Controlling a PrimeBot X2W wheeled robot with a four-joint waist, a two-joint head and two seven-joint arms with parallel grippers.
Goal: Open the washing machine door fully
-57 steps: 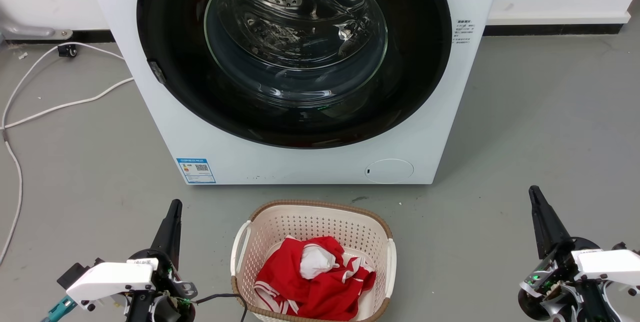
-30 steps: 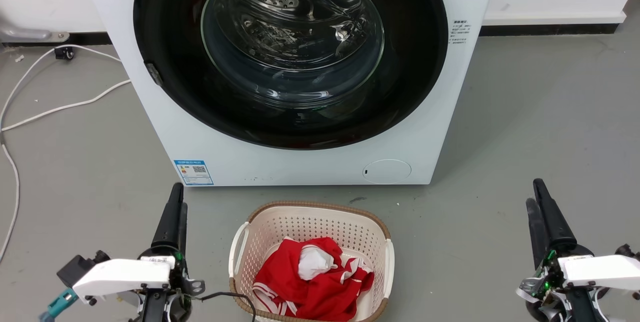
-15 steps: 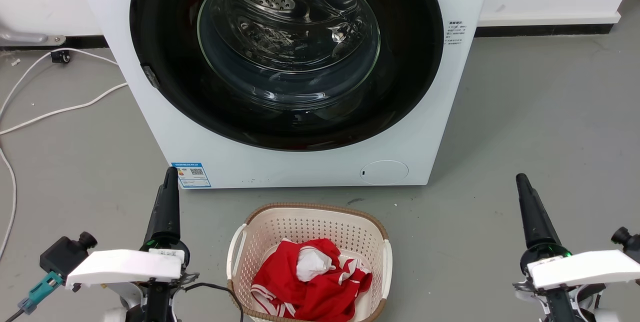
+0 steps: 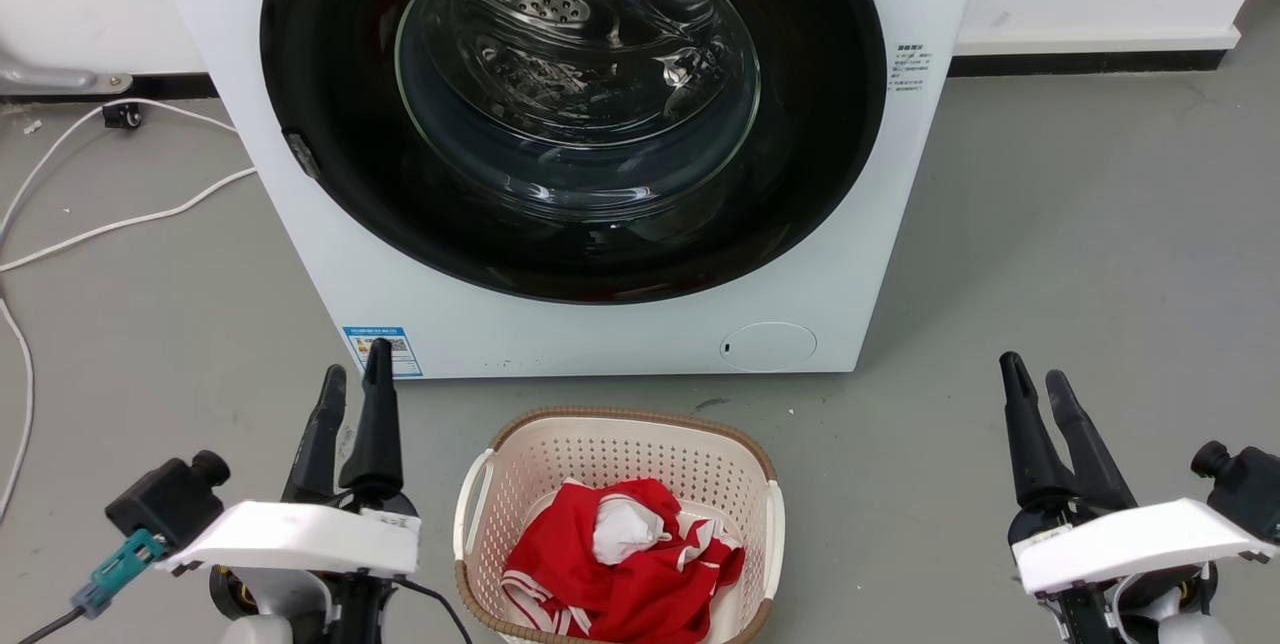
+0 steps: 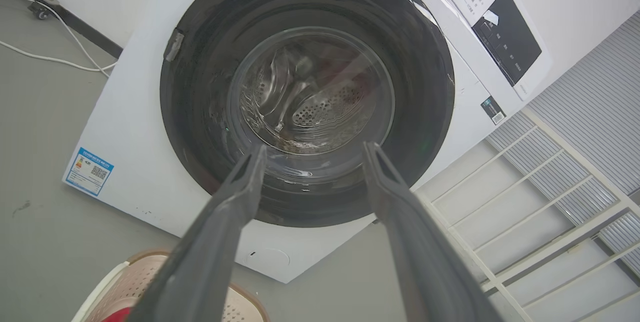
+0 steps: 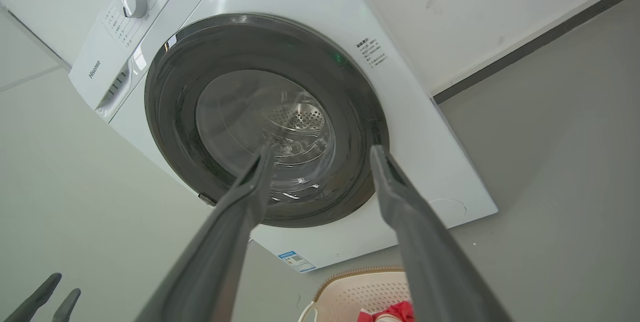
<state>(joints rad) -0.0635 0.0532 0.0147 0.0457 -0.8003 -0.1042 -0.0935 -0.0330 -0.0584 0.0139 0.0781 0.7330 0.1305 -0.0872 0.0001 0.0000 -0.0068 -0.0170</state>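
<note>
The washing machine door [image 4: 575, 104] is a big glossy black round with a clear glass bowl in its centre. It lies flush against the white machine front, shut. The steel drum shows through the glass. My left gripper [image 4: 357, 359] is low at the machine's front left, open and holding nothing. On the right, my right gripper [image 4: 1032, 367] is open and empty too, well short of the machine. In the left wrist view the left gripper [image 5: 315, 146] points at the door [image 5: 307, 92]. In the right wrist view the right gripper [image 6: 322, 147] frames the door [image 6: 265, 117].
A cream laundry basket [image 4: 620, 414] holding a red garment [image 4: 620, 564] stands on the floor between my arms, just before the machine. White cables [image 4: 120, 219] trail over the floor at left. A small round white flap [image 4: 768, 345] sits low on the machine. A white rack [image 5: 525, 202] stands beside it.
Both grippers have turned at the wrist and their fingers now show spread apart. The right gripper has shifted a little left. The door has not moved.
</note>
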